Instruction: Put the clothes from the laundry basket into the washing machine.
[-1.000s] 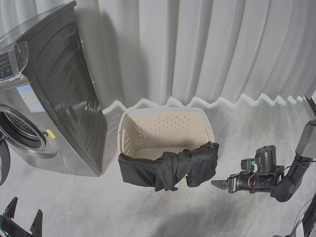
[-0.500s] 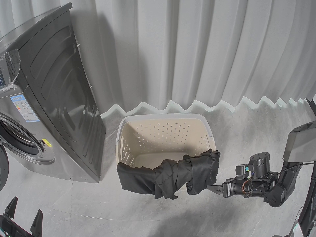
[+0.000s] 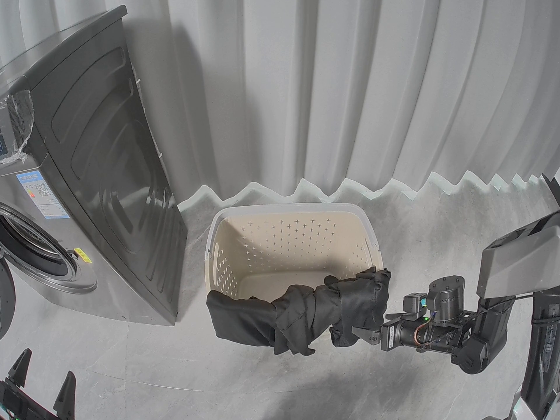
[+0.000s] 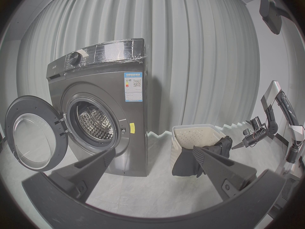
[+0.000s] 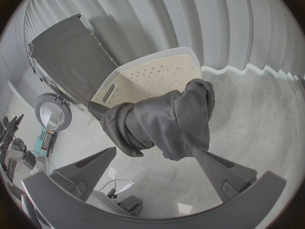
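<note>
We saw the dark clothes (image 3: 303, 316) (image 4: 184, 163) (image 5: 159, 124) draped over the near rim of the laundry basket (image 3: 291, 208) (image 4: 197, 134) (image 5: 152, 70), bunched and twisted, with much of the fabric hanging down outside the near wall. The basket's floor looked bare where we could see it. The right hand (image 3: 364, 333) (image 5: 152, 153) sat low at the right end of the clothes with its fingers spread wide, tips right at the hanging fabric and nothing clamped between them. We could not tell whether it actually touched the cloth.

The basket stood on the floor (image 3: 233, 368), just right of the washing machine (image 3: 99, 164) (image 4: 105, 89). The machine's door (image 4: 35, 132) was swung open to the left and the drum (image 4: 93, 123) was exposed. The left hand (image 3: 41, 380) (image 4: 152, 153) was at the near left, well apart from the basket, fingers wide and holding nothing. A white curtain (image 3: 350, 88) hung behind, on the far side.
</note>
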You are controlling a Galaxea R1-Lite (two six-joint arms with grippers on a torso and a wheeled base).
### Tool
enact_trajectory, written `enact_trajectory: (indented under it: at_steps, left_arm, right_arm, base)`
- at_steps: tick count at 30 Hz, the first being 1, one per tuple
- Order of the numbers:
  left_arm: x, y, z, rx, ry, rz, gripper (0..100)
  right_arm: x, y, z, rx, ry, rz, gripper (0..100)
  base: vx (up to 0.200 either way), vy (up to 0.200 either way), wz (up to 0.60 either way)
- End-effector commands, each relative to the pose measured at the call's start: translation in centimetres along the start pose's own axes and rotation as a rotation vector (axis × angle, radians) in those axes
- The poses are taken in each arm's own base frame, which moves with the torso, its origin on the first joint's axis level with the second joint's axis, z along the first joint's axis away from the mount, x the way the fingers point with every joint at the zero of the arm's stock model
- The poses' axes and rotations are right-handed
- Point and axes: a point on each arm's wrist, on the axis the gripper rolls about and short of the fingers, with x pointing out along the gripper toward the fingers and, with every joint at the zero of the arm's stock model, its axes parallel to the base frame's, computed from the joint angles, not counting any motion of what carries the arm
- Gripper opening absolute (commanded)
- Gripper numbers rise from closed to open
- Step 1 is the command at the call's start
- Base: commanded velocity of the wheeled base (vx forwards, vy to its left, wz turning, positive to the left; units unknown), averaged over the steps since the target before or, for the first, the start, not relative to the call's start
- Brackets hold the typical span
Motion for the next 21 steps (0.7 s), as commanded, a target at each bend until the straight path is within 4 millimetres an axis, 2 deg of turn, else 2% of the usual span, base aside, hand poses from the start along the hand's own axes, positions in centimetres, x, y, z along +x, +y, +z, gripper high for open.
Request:
enact_trajectory:
  at_steps: [1, 9, 16, 17, 21]
  left_arm:
    - [0.0, 0.0, -0.5, 0.0, -0.002, -0.001, 100]
    - [0.0, 0.0, -0.5, 0.0, -0.002, -0.001, 100]
    - [0.0, 0.0, -0.5, 0.0, 0.0, 0.001, 100]
    - [0.0, 0.0, -0.5, 0.0, -0.002, 0.001, 100]
    - [0.0, 0.0, -0.5, 0.0, 0.0, 0.001, 100]
  right_arm:
    - [0.7, -0.2, -0.4, 0.002, 0.011, -0.001, 100]
    - [1.7, -0.2, 0.4, -0.002, -0.022, 0.003, 100]
    - [2.4, -0.4, 0.2, 0.0, -0.028, -0.018, 100]
    - [2.4, -0.4, 0.2, 0.0, -0.026, -0.018, 0]
    - [2.3, -0.4, 0.1, 0.005, -0.023, -0.018, 0]
  base:
    - [0.0, 0.0, 0.0]
    - [0.0, 0.0, 0.0]
    - [0.0, 0.0, 0.0]
    - [0.0, 0.0, 0.0]
    - [0.0, 0.0, 0.0]
